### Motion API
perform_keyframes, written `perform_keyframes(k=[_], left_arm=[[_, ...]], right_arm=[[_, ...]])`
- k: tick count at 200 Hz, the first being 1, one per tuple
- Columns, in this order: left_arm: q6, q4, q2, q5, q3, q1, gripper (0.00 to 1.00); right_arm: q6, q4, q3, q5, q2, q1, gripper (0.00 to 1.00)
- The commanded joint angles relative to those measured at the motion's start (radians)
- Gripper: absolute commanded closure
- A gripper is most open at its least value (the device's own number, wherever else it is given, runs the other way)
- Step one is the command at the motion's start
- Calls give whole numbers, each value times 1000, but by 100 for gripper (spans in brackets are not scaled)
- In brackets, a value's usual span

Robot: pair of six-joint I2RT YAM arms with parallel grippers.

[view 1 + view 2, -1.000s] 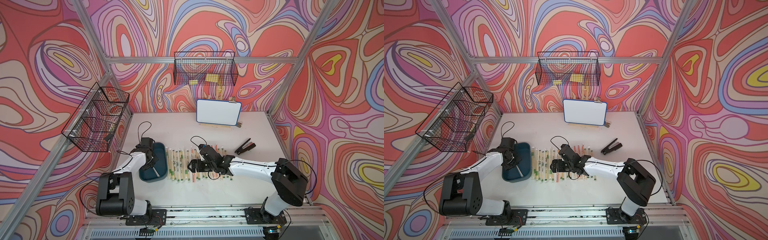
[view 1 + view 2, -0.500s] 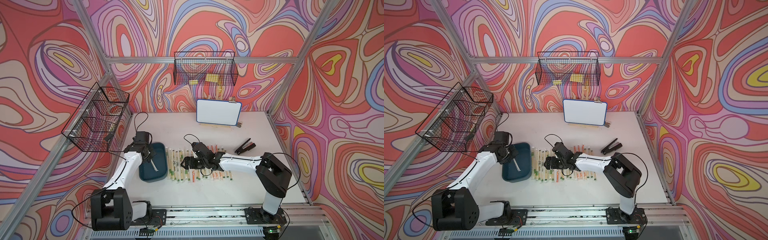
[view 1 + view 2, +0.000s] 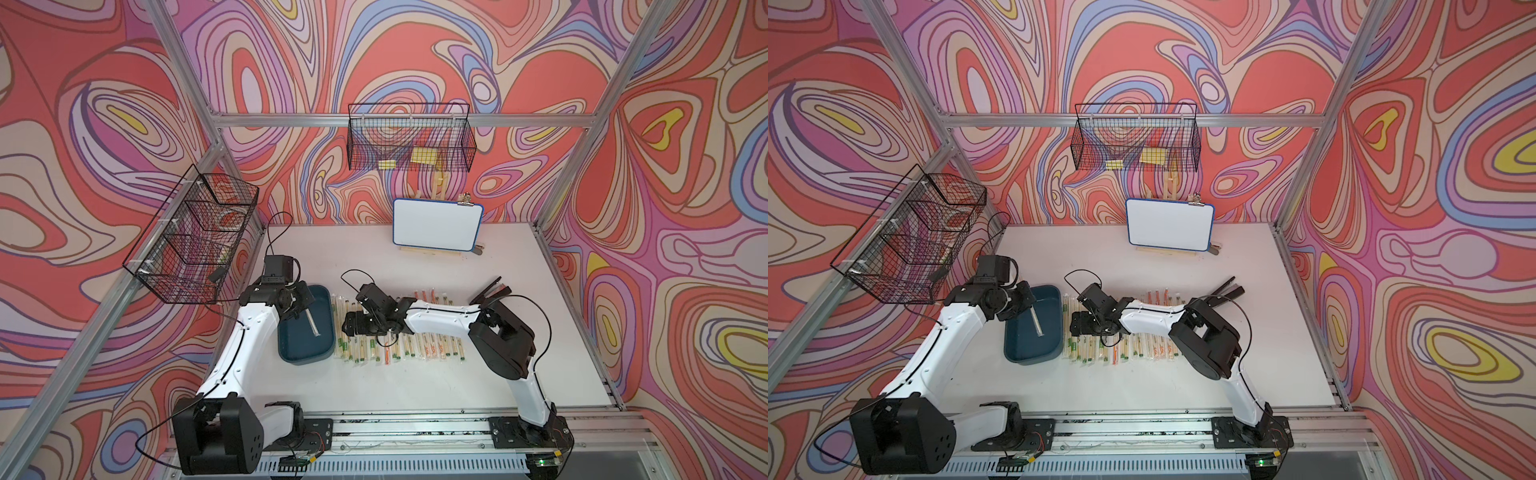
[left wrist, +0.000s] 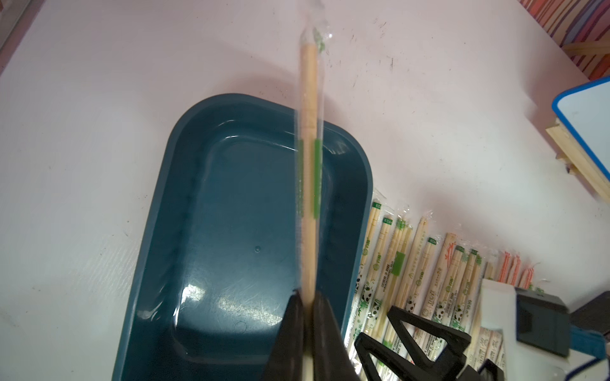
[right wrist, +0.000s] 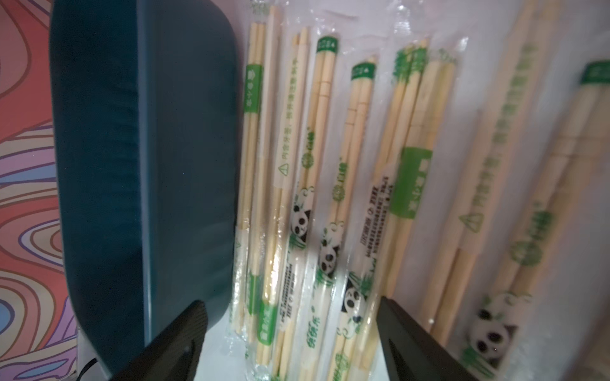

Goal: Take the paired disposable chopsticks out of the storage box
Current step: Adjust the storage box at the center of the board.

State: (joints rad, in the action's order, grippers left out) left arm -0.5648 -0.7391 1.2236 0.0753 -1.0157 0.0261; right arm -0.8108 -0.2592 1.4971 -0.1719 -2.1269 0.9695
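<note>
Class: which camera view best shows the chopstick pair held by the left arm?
The left wrist view: the held chopstick pair spans the frame, sleeve and green print clear, between shut jaws. Both top views show a thin stick over the box. The right wrist view misses it.

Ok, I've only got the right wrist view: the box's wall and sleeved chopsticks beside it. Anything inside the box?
Observer: The left wrist view shows the storage box with a bare floor, no loose pairs inside.
Operator: So where's the left arm?
Observer: The left end effector is shut on one green-printed chopstick pair, held over the box.
Operator: Anything else on the table?
Observer: In a top view, a black clip-like tool lies past the chopstick row, at the end away from the box.
</note>
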Motion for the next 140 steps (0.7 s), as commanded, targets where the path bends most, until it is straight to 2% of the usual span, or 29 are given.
perform_keyframes(k=[1, 49, 78, 115, 140], left_arm=[[23, -37, -18, 35, -17, 1, 100], [26, -30, -19, 61, -14, 2, 100], [29, -26, -19, 72, -11, 1, 100], [40, -12, -12, 110, -12, -1, 100], [54, -3, -2, 114, -25, -35, 100]], right_arm=[[-1, -66, 76, 20, -51, 21, 14], [4, -110, 218, 5, -138, 59, 14], [2, -113, 222, 2, -138, 66, 14], [10, -88, 124, 54, -21, 64, 14], [16, -78, 49, 80, 81, 52, 14]])
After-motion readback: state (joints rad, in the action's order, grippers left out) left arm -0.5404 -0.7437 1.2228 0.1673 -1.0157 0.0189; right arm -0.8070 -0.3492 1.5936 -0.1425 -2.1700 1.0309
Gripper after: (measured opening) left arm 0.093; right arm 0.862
